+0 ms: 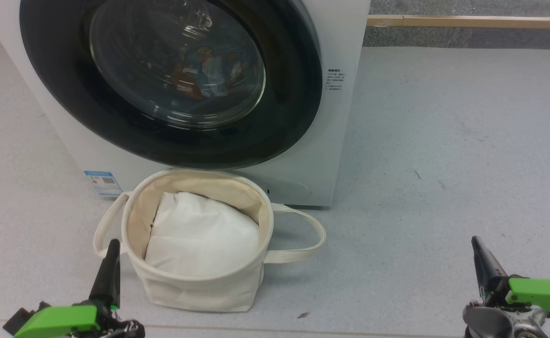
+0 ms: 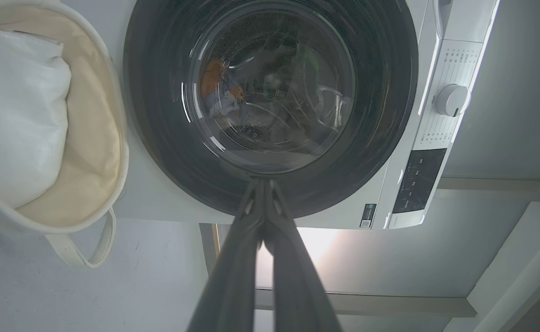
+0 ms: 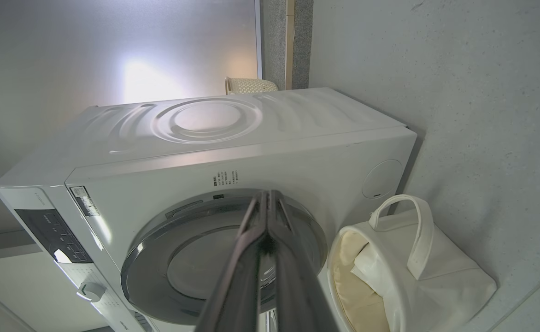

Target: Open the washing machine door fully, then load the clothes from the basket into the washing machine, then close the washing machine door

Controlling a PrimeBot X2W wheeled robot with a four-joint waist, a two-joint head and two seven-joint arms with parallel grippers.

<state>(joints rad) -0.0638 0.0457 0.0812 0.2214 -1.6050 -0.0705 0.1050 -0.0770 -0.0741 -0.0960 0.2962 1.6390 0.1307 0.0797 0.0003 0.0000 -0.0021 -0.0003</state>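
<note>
1. Washing machine door [image 1: 171, 117] is shut, with the clothes [image 1: 200, 70] behind its glass.
2. Basket [image 1: 200, 286], on the floor below the door, holds a white pad [image 1: 200, 234].
3. Left end effector [image 1: 112, 249] and right end effector [image 1: 477, 246] are closed and empty; the task looks complete.

On the floor [image 1: 444, 164], at the back: washing machine [image 1: 343, 141], door [image 1: 294, 94] closed over its front, clothes [image 1: 195, 75] inside behind that door. Just in front, below the door: basket [image 1: 200, 295], a pad [image 1: 200, 234] lying in it.
</note>
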